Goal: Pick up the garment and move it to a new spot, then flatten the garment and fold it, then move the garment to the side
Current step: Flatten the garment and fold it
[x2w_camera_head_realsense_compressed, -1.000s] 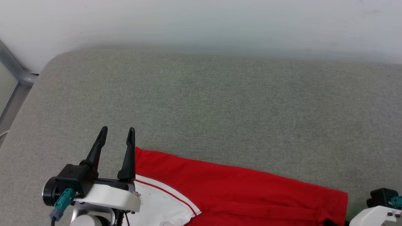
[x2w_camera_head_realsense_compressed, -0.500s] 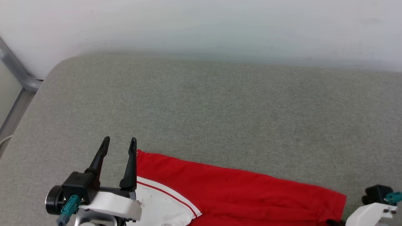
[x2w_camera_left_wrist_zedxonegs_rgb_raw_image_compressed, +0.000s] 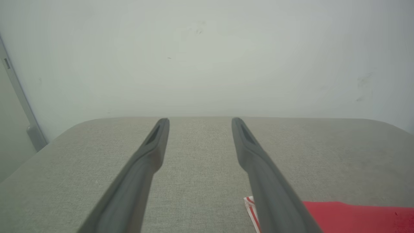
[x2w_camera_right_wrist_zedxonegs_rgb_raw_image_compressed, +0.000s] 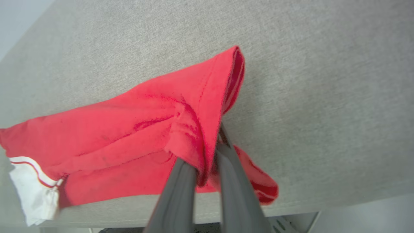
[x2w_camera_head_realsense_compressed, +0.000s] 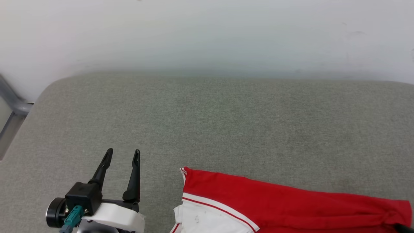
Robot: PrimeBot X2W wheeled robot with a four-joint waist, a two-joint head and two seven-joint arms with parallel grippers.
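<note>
Clamping the right hand (x2w_camera_right_wrist_zedxonegs_rgb_raw_image_compressed: 205, 161) on a bunched fold of the garment (x2w_camera_right_wrist_zedxonegs_rgb_raw_image_compressed: 129, 129), pressing both dark fingers (x2w_camera_right_wrist_zedxonegs_rgb_raw_image_compressed: 176, 194) close together with red cloth pinched between them and spilling over their tips. Holding that gathered end up in a peak, seemingly a little above the grey fabric worktop (x2w_camera_right_wrist_zedxonegs_rgb_raw_image_compressed: 323, 81) (judging by the shadow beneath the curled hem), close to the worktop's near edge. Leaving the rest of the garment stretched away toward the robot's left, lying creased along the near side of the worktop and ending in a white sleeve (x2w_camera_head_realsense_compressed: 207, 221) bordered by a thin red stripe. Showing, at the garment's far left corner, a small tab of red-and-white striped trim (x2w_camera_head_realsense_compressed: 183, 171) resting on the worktop.

Holding the left hand (x2w_camera_head_realsense_compressed: 123, 151) spread wide and grasping nothing, with only bare worktop between its two fingers. Hovering it just left of the garment's striped corner, apart from the cloth and not touching it. Pointing its fingers away from the robot, toward the pale wall (x2w_camera_head_realsense_compressed: 207, 32) behind the worktop's far edge. Glimpsing a grey metal rail (x2w_camera_head_realsense_compressed: 13, 105) past the rounded far-left corner of the worktop.
</note>
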